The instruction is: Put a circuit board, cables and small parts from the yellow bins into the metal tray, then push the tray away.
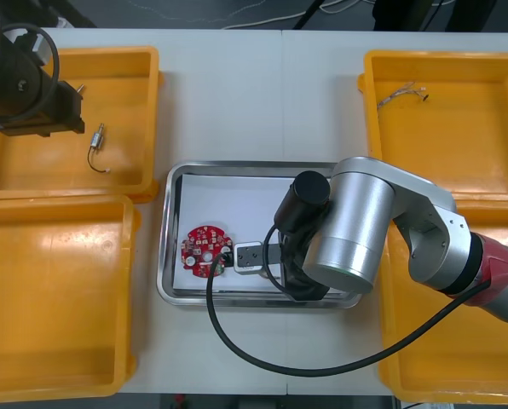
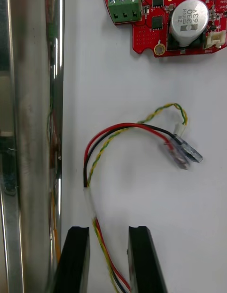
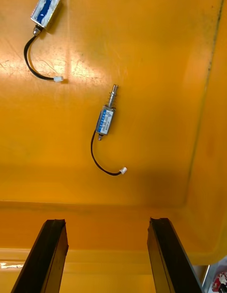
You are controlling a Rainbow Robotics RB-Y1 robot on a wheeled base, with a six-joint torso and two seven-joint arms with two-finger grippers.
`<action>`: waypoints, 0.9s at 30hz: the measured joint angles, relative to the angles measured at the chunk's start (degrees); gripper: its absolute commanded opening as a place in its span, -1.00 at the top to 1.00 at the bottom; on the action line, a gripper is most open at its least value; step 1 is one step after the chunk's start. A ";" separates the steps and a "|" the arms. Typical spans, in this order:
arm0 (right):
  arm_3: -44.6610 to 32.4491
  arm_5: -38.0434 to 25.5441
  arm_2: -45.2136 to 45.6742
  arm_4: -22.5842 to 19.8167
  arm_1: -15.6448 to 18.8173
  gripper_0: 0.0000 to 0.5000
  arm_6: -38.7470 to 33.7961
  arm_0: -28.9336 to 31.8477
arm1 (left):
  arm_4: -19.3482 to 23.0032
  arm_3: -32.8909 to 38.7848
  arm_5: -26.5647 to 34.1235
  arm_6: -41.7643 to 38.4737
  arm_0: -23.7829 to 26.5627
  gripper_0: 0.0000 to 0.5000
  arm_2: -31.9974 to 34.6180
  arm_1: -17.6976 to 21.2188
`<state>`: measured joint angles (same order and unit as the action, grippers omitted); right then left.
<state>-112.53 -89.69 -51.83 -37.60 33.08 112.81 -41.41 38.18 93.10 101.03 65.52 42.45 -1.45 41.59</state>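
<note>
A round red circuit board [image 1: 204, 250] lies on the white inside of the metal tray [image 1: 170, 183]. Beside the tray's shiny wall, a red and yellow cable [image 2: 124, 130] rests on that white floor just short of the board [image 2: 161, 18]. The cable's tail runs between the fingers of my right gripper [image 2: 109, 229], which is open, its jaws wider apart than the cable. My right arm [image 1: 356, 226] covers the tray's right part. Open too, my left gripper [image 3: 108, 222] hovers over the upper left yellow bin [image 1: 143, 64], above a small metal part [image 3: 107, 119] with a black lead.
A second small metal part [image 3: 46, 9] lies deeper in the same bin; the front view shows one [image 1: 98, 136]. A thin cable [image 1: 403, 92] lies in the upper right bin [image 1: 373, 64]. The arm's own black hose [image 1: 237, 341] loops over the table in front of the tray.
</note>
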 measured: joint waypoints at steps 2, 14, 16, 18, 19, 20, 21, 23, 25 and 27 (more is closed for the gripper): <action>0.00 0.00 0.00 0.00 -0.02 -1.00 0.00 0.00 | 0.11 -1.37 -0.89 0.11 0.12 -1.00 0.00 0.15; -0.08 -1.76 0.60 -0.01 -1.09 -1.00 -0.04 -0.15 | 0.63 -15.69 -6.05 14.26 4.30 -1.00 0.00 0.07; -0.38 -3.27 1.28 -0.02 -1.37 -1.00 -0.51 -0.15 | 0.53 -16.41 -6.70 17.40 4.66 -1.00 0.00 -0.07; -1.31 -4.94 2.25 -0.05 -1.57 -1.00 -2.24 -0.15 | 0.37 -16.68 -7.47 17.82 4.78 -1.00 0.00 -0.36; -2.06 -5.73 2.77 -0.06 -1.63 -1.00 -3.81 -0.15 | 0.30 -17.01 -7.87 17.77 4.91 -1.00 0.00 -0.56; -2.96 -6.57 3.33 -0.06 -1.67 -1.00 -6.10 -0.15 | 0.22 -17.58 -8.34 17.77 5.13 -1.00 -0.01 -0.79; -3.83 -7.24 3.83 -0.07 -1.67 -1.00 -8.30 -0.15 | 0.12 -18.31 -8.83 17.78 5.42 -1.00 -0.02 -1.04; -5.44 -8.69 4.78 -0.11 -1.67 -1.00 -12.28 -0.15 | -0.12 -20.00 -10.22 17.78 6.03 -1.00 -0.05 -1.54; -6.64 -9.88 5.74 -0.32 -1.68 -1.00 -13.99 -0.15 | -0.50 -21.51 -11.47 17.78 6.56 -1.00 -0.05 -2.09; -7.88 -11.64 7.03 -0.72 -1.69 -1.00 -14.98 -0.15 | -1.02 -22.73 -12.48 17.79 6.97 -1.00 -0.05 -2.73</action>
<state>-120.41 -101.33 -44.80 -38.32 31.39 97.82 -41.57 37.17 70.37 88.55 83.31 49.43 -1.50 38.86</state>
